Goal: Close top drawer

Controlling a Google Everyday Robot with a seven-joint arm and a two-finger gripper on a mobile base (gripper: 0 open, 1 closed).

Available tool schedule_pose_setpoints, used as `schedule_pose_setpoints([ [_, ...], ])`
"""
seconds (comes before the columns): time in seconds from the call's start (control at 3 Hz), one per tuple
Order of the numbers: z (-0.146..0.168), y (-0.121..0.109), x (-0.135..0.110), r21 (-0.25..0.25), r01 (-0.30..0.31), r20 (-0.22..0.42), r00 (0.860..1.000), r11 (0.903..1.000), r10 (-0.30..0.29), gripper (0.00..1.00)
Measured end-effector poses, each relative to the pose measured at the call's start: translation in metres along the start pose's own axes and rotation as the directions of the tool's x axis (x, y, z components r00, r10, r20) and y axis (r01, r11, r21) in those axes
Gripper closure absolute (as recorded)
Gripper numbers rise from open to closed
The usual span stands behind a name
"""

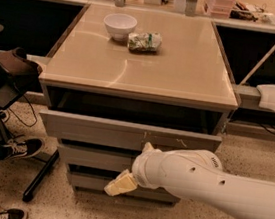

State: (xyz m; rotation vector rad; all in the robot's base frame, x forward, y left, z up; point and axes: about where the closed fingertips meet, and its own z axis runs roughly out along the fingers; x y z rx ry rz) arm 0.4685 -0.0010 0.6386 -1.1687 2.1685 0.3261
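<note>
Top drawer (124, 134) juts partly open beneath the tabletop (182, 72), seemingly mid-closing, with the gripper (123, 182) low before the lower drawer fronts (91, 157), its jaws open and empty, so a straight inward push looks due.

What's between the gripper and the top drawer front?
Nothing in the camera view: the gripper sits in front of the cabinet, reaching the top drawer at its lower edge, with a narrower drawer front behind it. Contact can't be told.
</note>
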Motion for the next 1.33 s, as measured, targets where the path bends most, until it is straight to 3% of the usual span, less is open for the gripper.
schedule_pose_setpoints([
  [0.33, 0.010, -0.028, -0.034, 0.018, -0.006, 0.022, 1.000, 0.9998, 0.005, 0.00],
  [0.67, 0.013, -0.044, -0.052, 0.033, -0.012, 0.032, 0.999, 0.9994, 0.011, 0.00],
  [1.0, 0.021, -0.053, -0.067, 0.038, -0.011, 0.035, 0.999, 0.9992, 0.009, 0.00],
  [1.33, 0.021, -0.053, -0.067, 0.038, -0.011, 0.035, 0.999, 0.9992, 0.009, 0.00],
])
